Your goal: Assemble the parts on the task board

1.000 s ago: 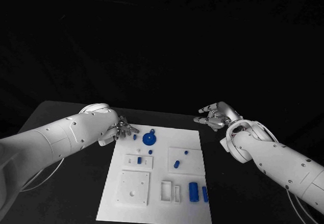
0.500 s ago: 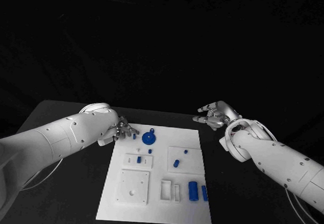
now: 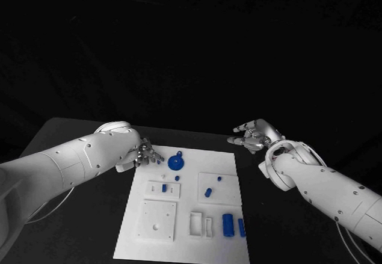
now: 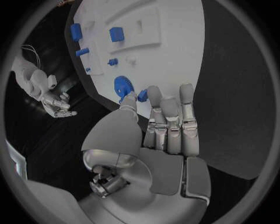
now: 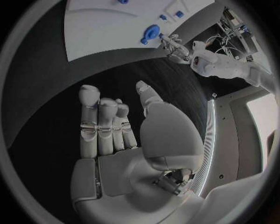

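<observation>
Disc-shaped blue part [image 3: 175,163] on flat task board [image 3: 184,243]

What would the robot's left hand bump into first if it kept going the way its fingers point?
Probably the small blue part right at the fingertips of the left hand, at the edge of the task board. The round blue gear lies just beyond it. Whether the fingers already touch the part is hard to tell.

Left hand [image 3: 144,152] pinching, right hand [image 3: 253,137] open

Head camera high, looking down at the board [image 3: 185,228], wrist cameras close behind each hand, both sharing the board's far end
</observation>
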### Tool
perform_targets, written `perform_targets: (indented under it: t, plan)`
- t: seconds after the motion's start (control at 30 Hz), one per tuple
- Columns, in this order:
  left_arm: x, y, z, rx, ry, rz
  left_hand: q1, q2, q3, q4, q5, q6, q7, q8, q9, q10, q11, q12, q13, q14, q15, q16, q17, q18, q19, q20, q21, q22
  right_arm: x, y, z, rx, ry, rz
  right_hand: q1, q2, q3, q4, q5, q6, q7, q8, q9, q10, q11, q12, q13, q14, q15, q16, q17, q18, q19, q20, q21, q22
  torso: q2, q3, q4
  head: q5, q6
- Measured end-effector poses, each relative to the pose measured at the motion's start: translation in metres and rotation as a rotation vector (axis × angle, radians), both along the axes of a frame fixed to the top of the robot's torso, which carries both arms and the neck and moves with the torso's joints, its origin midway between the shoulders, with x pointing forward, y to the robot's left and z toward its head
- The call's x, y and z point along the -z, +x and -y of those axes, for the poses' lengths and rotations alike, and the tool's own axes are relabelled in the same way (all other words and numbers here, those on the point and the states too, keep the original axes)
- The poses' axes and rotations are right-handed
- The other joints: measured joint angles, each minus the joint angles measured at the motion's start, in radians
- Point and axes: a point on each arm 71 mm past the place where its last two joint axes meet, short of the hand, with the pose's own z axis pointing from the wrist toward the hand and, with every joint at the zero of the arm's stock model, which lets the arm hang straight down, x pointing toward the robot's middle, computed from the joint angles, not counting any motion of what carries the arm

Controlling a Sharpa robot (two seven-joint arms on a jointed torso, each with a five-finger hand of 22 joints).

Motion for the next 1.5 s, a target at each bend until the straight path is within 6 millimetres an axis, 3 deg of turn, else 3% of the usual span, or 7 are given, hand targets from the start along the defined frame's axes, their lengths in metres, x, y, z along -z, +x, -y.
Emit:
perform_targets:
  t: [0.23,0.73,1.1,1.3,1.43,1.47,1.5]
  plan:
    - [0.0,0.0,0.0001,0.001,-0.004,-0.003,0.024,0.024,-0.002,-0.017,0.0,0.011,0.001,-0.032,-0.031,0.0,0.0,0.0,-0.002,0.0,0.0,0.0,-0.001,0.0,-0.003,0.003,0.0,0.0,0.0011,0.0007,0.0016,0.006,-0.001,-0.003,0.0,0.0,0.003,0.003,0.0,0.0,0.0,0.0,0.0,0.0,0.0,0.0,0.0,0.003,-0.003,0.0,0.0,0.0,0.0,0.0,0.0,0.0,0.001,0.0003,-0.0003,-0.001,0.002]
    - [0.0002,-0.0004,0.0024,0.0,-0.034,-0.008,0.066,0.075,0.027,-0.046,0.022,0.016,-0.003,-0.032,-0.037,0.0,0.0,0.0,-0.003,0.0,0.0,0.004,-0.001,0.0,-0.003,0.003,0.0,0.0,0.0023,0.0015,0.0012,0.009,0.0,-0.007,0.0,0.0,0.003,0.003,0.0,0.0,0.0,0.0,0.0,0.0,0.0,0.0,0.0,0.003,-0.003,0.0,0.002,-0.001,0.0,0.0,0.0,0.0,0.001,0.0009,-0.0003,-0.002,0.001]
    - [-0.0001,-0.0004,0.0025,-0.009,-0.054,-0.006,0.089,0.097,0.055,-0.088,0.093,0.018,-0.006,-0.019,-0.019,0.002,0.001,0.0,-0.005,0.0,0.0,0.005,-0.002,0.0,-0.003,0.003,0.0,0.001,0.0031,0.002,0.0015,0.011,-0.001,-0.01,0.0,0.0,0.003,0.003,0.0,0.002,-0.002,0.0,0.0,0.0,0.0,0.0,0.0,0.003,-0.003,0.0,0.002,-0.001,0.0,0.0,0.0,0.0,0.001,0.0009,0.0007,-0.002,0.0]
    - [-0.0003,-0.0002,0.0015,-0.018,-0.068,-0.004,0.097,0.105,0.102,-0.138,0.139,0.035,-0.003,-0.021,-0.013,0.018,-0.002,-0.009,-0.012,-0.003,-0.004,0.008,0.0,0.0,-0.007,0.0,0.008,0.001,0.0034,0.0021,0.0026,0.013,-0.002,-0.012,0.0,0.0,0.003,0.003,0.0,0.002,-0.002,0.0,0.0,0.0,0.0,0.0,0.0,0.003,-0.003,0.0,0.001,-0.005,0.0,0.0,0.0,0.0,0.001,0.0005,0.0006,-0.002,0.0]
    - [-0.0004,-0.0004,0.0012,-0.022,-0.079,-0.004,0.089,0.114,0.138,-0.174,0.153,0.051,0.012,-0.055,0.01,0.029,0.0,-0.016,-0.014,0.001,-0.008,0.008,0.002,0.0,-0.007,0.0,0.016,0.0,0.0036,0.0022,0.0031,0.013,-0.003,-0.013,0.0,0.0,0.003,0.003,0.0,0.002,-0.002,0.0,0.0,0.0,0.0,0.0,0.0,0.003,-0.003,0.0,0.001,-0.005,0.0,0.0,0.0,0.0,0.001,0.0003,0.0007,-0.003,0.0]
    - [-0.0005,-0.0005,0.001,-0.023,-0.083,-0.004,0.085,0.117,0.149,-0.182,0.153,0.054,0.016,-0.062,0.016,0.032,0.002,-0.016,-0.014,0.001,-0.008,0.008,0.003,0.0,-0.007,0.0,0.021,0.0,0.0037,0.0022,0.0032,0.013,-0.003,-0.014,0.0,0.0,0.003,0.003,0.0,0.002,-0.002,0.0,0.0,0.0,0.0,0.0,0.0,0.003,-0.003,0.0,0.001,-0.005,0.0,0.0,0.0,0.0,0.001,0.0002,0.0008,-0.003,0.0]
    - [-0.0006,-0.0007,0.0005,-0.025,-0.088,-0.004,0.085,0.12,0.179,-0.18,0.064,0.056,0.017,-0.072,0.016,0.036,0.0,-0.021,-0.014,0.003,-0.009,0.008,0.005,0.0,-0.009,-0.003,0.023,0.0,0.0037,0.0022,0.0035,0.014,-0.004,-0.014,0.0,0.0,0.003,0.003,0.0,0.002,-0.002,0.0,0.0,0.0,0.0,0.0,0.0,0.003,-0.003,0.0,0.001,-0.005,0.0,0.0,0.0,0.0,0.0,0.0002,0.0008,-0.003,0.0]
